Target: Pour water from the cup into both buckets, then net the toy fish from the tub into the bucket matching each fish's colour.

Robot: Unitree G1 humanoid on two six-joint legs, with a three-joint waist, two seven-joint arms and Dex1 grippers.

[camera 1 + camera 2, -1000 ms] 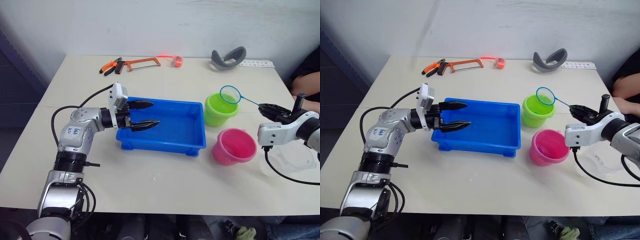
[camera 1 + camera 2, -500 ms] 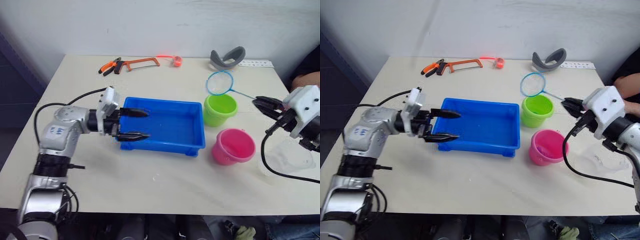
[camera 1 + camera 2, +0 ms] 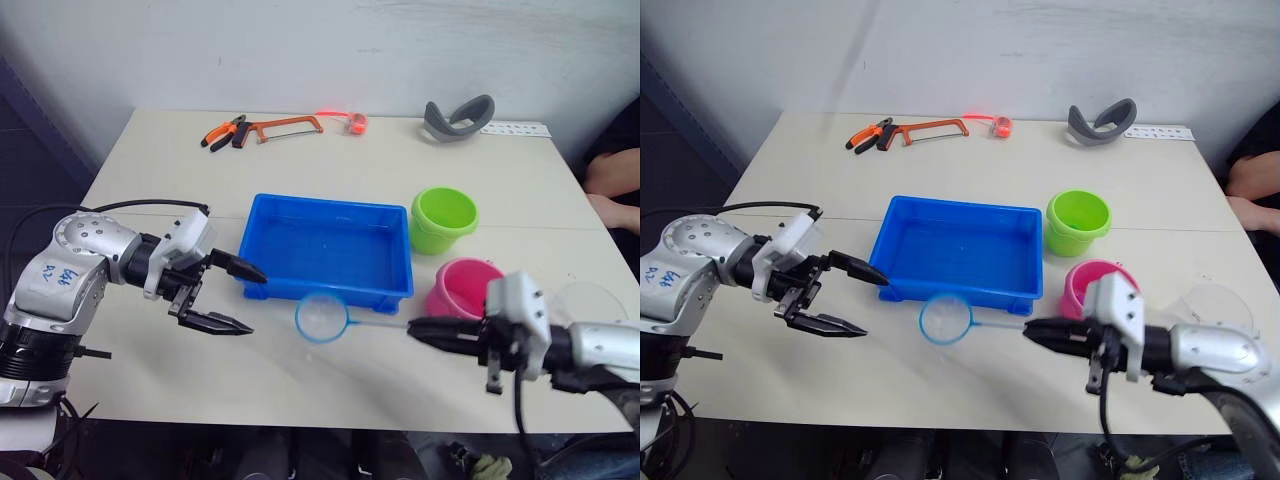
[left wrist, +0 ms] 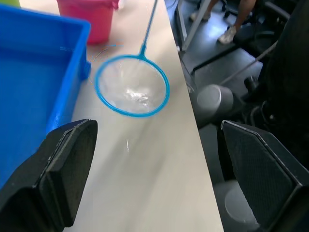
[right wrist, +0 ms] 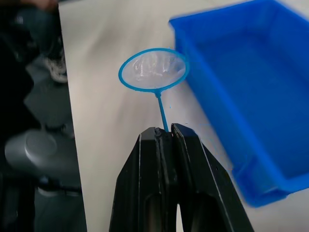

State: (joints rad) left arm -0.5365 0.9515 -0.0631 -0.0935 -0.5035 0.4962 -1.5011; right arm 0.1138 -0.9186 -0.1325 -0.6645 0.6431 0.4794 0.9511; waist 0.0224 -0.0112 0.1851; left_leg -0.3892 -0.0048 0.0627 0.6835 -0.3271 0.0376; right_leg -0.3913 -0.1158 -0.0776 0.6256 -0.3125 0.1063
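The net (image 3: 322, 317) is held by its thin handle between the closed fingers of the right gripper (image 5: 164, 131), its hoop lying just beside the near rim of the blue tub (image 3: 325, 245), at the tub's 6 o'clock. The left gripper (image 3: 228, 296) is spread wide and empty, at the tub's 8 o'clock. The green bucket (image 3: 443, 219) and pink bucket (image 3: 458, 287) are set at 3 and 4 o'clock.
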